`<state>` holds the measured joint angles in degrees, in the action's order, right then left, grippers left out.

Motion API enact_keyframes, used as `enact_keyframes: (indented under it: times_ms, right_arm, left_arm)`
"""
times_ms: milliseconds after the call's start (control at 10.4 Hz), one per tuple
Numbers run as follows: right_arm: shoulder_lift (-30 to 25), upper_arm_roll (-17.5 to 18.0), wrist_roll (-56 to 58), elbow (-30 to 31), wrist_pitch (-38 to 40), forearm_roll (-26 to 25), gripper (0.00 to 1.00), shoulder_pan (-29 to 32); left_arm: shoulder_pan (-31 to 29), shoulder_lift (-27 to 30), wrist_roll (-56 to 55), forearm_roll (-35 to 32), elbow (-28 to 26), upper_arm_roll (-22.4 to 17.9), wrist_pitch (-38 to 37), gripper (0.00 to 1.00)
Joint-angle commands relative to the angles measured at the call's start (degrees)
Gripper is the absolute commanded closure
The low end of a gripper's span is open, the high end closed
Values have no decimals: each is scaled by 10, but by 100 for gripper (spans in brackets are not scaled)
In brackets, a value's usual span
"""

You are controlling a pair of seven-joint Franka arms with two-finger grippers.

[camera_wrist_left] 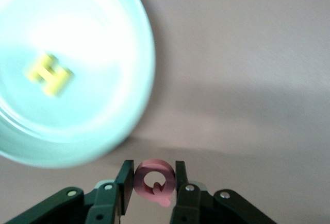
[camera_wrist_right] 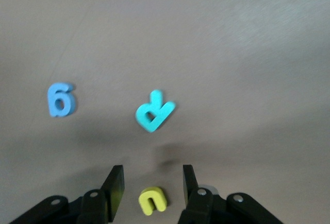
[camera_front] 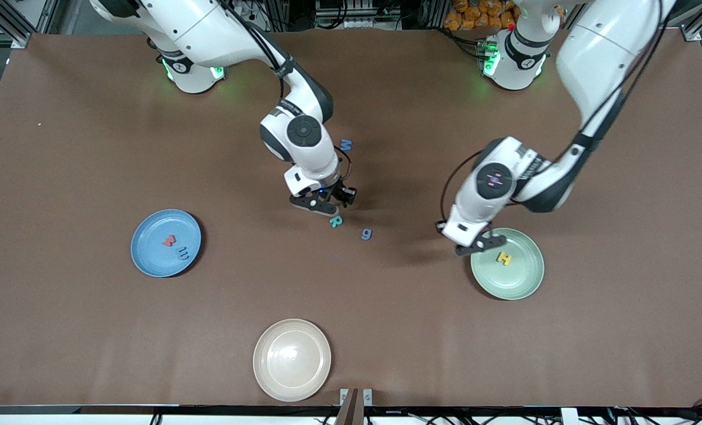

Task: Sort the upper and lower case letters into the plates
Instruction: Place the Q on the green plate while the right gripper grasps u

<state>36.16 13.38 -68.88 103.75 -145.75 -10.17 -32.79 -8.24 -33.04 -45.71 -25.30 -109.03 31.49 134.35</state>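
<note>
Three plates sit on the brown desk [camera_front: 62, 177], well apart. The sky blue plate [camera_front: 144, 260] is toward the right arm's end and the mint green plate [camera_front: 522, 283] toward the left arm's end. The cream plate [camera_front: 292, 378] is nearest the front camera, empty, and likely not part of the sort.

Blue plate holds a red letter [camera_front: 169, 240] and a small blue letter [camera_front: 183, 254], too small to read for sure. Green plate holds the yellow H [camera_front: 504, 258], so green looks like the upper-case plate and blue the lower-case one.

The left claw [camera_wrist_left: 154, 183] is clamped on the red Q [camera_wrist_left: 153, 180], pinched flat between the pads with its face showing. It hangs at the green plate's rim, over the desk just beside it. Q is a capital, so it belongs with the H; it likely needs carrying inward before release.

The right claw [camera_wrist_right: 152, 188] is at mid-desk with its jaws apart. The yellow u [camera_wrist_right: 153, 201] sits between them with neither pad touching, so nothing is gripped. The u looks to lie on the desk, though I cannot be sure. It is lower case, so it is bound for blue.

Loose on the desk:
- Teal R [camera_front: 335, 221], just beside the right claw.
- Blue g [camera_front: 367, 234], near the R.
- Blue M [camera_front: 345, 144], farther from the front camera.
</note>
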Motion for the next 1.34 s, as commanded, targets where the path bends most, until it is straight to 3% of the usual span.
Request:
enact_keyframes:
  times_ms: [0, 96, 192, 288, 384, 672, 960, 1249]
  right_arm:
    - [24, 4, -21, -24, 2, -35, 43, -10]
    - [33, 5, -21, -26, 2, -48, 42, -15]
    - [36, 9, -21, -25, 2, -75, 42, -15]
    - [40, 9, -21, -25, 3, -91, 42, -14]
    - [41, 14, -21, -25, 3, -93, 43, -15]
    - [41, 27, -21, -24, 5, -93, 53, -15]
    - [41, 31, -21, -21, 6, -119, 69, -17]
    - [46, 31, -21, -20, 13, -131, 70, -15]
  left_arm:
    - [-38, 6, 113, -8, 9, 9, -21, 83]
    - [-54, 4, 155, -8, 9, 8, -20, 81]
    - [-54, 1, 154, -8, 8, 7, -22, 22]
    - [-55, -2, 153, -9, 3, 6, -22, 0]
    - [-54, -2, 143, -6, 5, 7, -22, 0]
    - [6, -5, -34, 0, 22, 9, -22, 0]
    - [44, -12, -133, 0, 34, 9, -22, 0]
    - [72, -13, -197, 0, 46, 9, -22, 0]
